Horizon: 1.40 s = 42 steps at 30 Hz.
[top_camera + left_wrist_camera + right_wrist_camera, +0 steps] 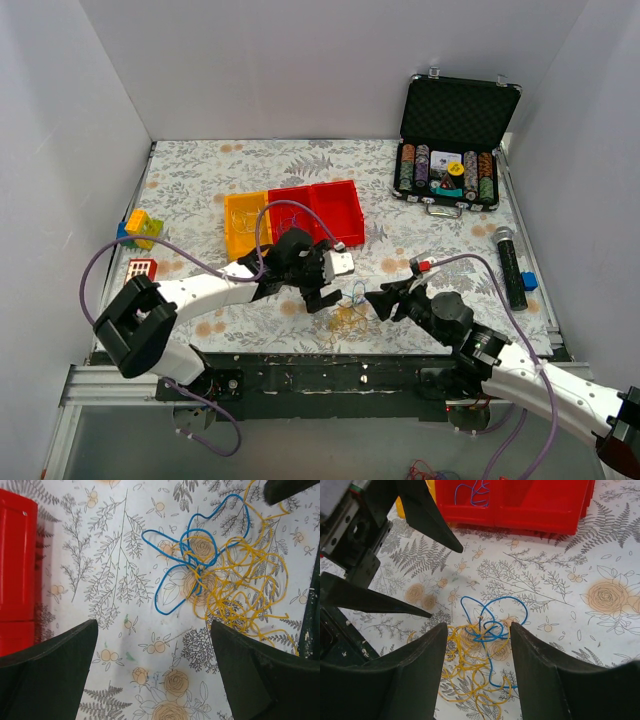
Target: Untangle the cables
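The cables (350, 308) are a small tangle of thin blue and yellow-orange wires lying on the floral tablecloth near the front middle. In the left wrist view the cables (220, 580) lie ahead of my left gripper (154, 630), which is open and empty, a little short of them. In the top view the left gripper (335, 290) is just left of the bundle. My right gripper (477, 627) is open, its fingers above the table just to the right of the cables (480, 635). In the top view the right gripper (375, 300) is just right of the bundle.
Red bins (315, 210) and a yellow bin (245, 225) stand behind the left gripper; one red bin holds a blue wire (472, 490). An open poker chip case (450, 150) is at the back right. A black microphone (510, 265) and blue block (528, 282) lie right. Toy bricks (143, 228) lie left.
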Available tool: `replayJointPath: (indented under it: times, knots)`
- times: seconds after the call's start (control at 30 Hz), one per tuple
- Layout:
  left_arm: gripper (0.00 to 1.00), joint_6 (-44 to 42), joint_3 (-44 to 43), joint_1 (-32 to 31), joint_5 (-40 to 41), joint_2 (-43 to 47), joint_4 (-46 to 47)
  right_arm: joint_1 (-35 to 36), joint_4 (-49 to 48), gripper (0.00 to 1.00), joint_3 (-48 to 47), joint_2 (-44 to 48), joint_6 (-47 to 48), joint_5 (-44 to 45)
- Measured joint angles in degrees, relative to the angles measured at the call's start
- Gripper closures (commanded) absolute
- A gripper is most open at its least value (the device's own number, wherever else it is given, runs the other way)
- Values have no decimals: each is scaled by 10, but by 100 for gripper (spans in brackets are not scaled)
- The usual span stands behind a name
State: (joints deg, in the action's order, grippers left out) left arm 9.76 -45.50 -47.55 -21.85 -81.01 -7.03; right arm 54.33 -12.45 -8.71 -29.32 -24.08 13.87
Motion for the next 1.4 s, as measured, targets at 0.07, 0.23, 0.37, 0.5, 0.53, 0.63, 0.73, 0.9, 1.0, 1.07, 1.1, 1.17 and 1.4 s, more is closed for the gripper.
replayJointPath:
  times: [0.07,0.23,0.37,0.5,0.53,0.63,0.73,0.9,1.0,1.07,1.1,1.17,1.4]
  knots:
    - [5,20,0,1,3,-21,0,0,20,39,5,26,-2,10]
    - [9,94,-11,1,14,-56,2,0,49,39,10,38,-11,21]
    - [17,152,-17,1,17,-79,6,0,56,39,10,27,-12,21]
    - [28,201,-26,2,30,-105,15,0,59,39,10,23,-12,21]
    - [32,213,-28,4,35,-111,15,0,59,39,10,23,-12,21]
    - [46,240,-33,7,41,-126,16,0,61,39,10,23,-12,21]
    - [61,261,-36,9,48,-136,17,0,61,39,10,23,-12,21]
    - [71,282,-38,9,65,-142,28,0,61,39,10,21,-11,21]
    - [85,291,-43,9,71,-142,33,0,61,39,10,18,-11,21]
    - [95,296,-50,9,74,-142,37,0,61,39,10,17,-10,21]
    - [100,299,-54,9,75,-142,37,0,61,39,10,17,-10,21]
    - [100,301,-65,9,77,-142,40,0,61,39,10,13,-10,21]
    - [100,296,-118,9,72,-129,10,0,64,39,3,7,4,28]
